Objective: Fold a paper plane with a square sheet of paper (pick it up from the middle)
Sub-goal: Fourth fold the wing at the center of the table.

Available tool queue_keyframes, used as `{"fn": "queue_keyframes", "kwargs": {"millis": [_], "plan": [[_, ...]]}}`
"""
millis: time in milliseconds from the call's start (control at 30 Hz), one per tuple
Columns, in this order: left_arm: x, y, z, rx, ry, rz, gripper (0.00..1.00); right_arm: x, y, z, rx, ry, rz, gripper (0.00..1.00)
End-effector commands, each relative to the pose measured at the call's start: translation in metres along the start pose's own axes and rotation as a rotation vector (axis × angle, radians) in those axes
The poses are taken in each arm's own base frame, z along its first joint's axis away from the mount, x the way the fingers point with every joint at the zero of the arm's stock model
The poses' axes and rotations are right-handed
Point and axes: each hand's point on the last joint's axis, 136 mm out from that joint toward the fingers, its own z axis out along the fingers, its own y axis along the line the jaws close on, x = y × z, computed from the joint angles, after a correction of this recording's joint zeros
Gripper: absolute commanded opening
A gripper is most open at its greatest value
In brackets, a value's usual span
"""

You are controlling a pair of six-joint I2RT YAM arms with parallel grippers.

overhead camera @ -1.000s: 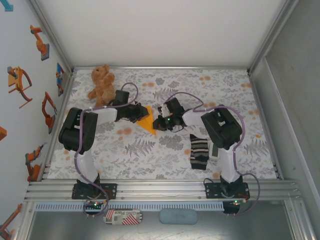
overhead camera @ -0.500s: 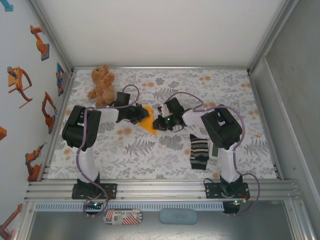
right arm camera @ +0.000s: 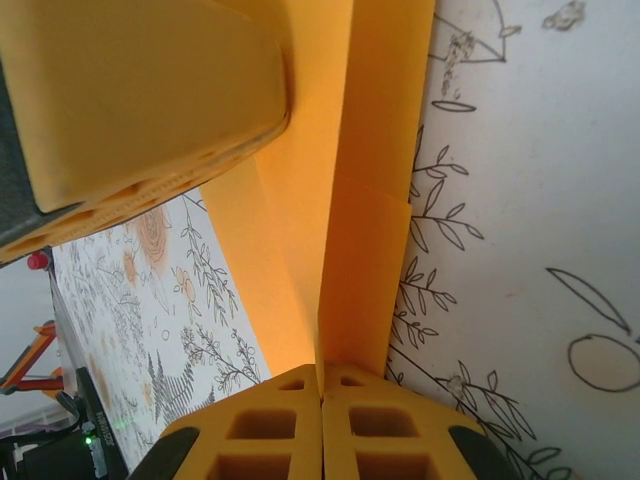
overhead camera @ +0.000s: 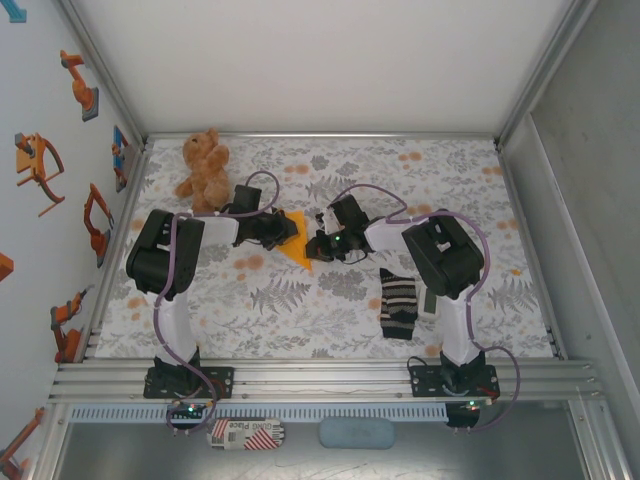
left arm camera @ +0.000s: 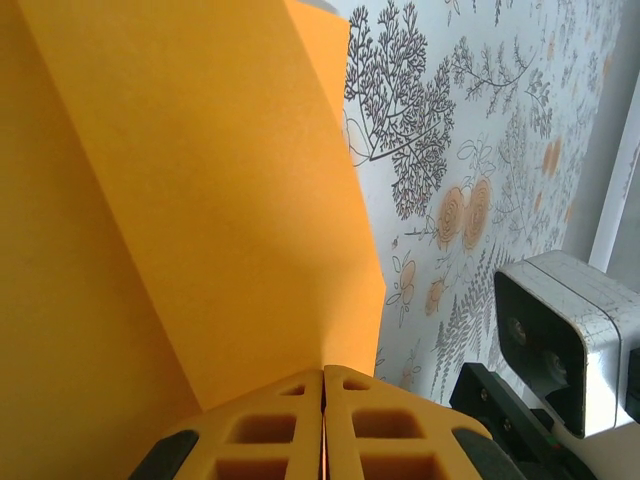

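The square sheet of paper (overhead camera: 297, 247), bright orange-yellow, is folded into a pointed wedge at mid-table between the two arms. My left gripper (overhead camera: 284, 232) is shut on its left edge. In the left wrist view the paper (left arm camera: 200, 200) rises from the closed left gripper (left arm camera: 323, 374) with a slanting crease. My right gripper (overhead camera: 317, 244) is shut on the right side. In the right wrist view a folded flap of the paper (right arm camera: 365, 180) stands up out of the closed right gripper (right arm camera: 321, 372), and a left finger (right arm camera: 140, 90) presses the sheet at the top left.
A teddy bear (overhead camera: 204, 168) sits at the back left. A striped black-and-white sock (overhead camera: 398, 303) lies near the right arm's base beside a small white device (overhead camera: 429, 300). The flowered table cover (overhead camera: 300, 310) lies bare in front. Metal rails edge the table.
The left arm's elbow has shifted slightly right and back. Both grippers have stayed on the paper, which has hardly moved.
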Motion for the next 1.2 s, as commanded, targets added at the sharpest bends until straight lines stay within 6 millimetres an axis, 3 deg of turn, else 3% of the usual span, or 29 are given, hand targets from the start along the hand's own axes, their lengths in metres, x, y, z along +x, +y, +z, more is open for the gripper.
{"fn": "queue_keyframes", "kwargs": {"millis": [0, 567, 767, 1000, 1167], "plan": [[-0.001, 0.008, 0.004, -0.012, -0.002, -0.020, 0.08, 0.037, -0.065, 0.016, 0.182, 0.092, 0.110, 0.09], [-0.004, 0.009, 0.006, -0.003, -0.006, -0.021, 0.08, 0.036, -0.064, 0.012, 0.177, 0.092, 0.118, 0.12], [0.001, 0.019, 0.009, -0.020, 0.009, -0.036, 0.08, 0.031, -0.058, 0.008, 0.169, 0.068, 0.106, 0.14], [0.009, 0.031, 0.011, -0.039, 0.023, -0.054, 0.09, 0.018, -0.035, 0.000, 0.090, 0.011, 0.109, 0.21], [0.011, 0.037, 0.010, -0.053, 0.028, -0.059, 0.09, -0.004, -0.004, -0.024, 0.017, -0.096, 0.109, 0.29]]}}
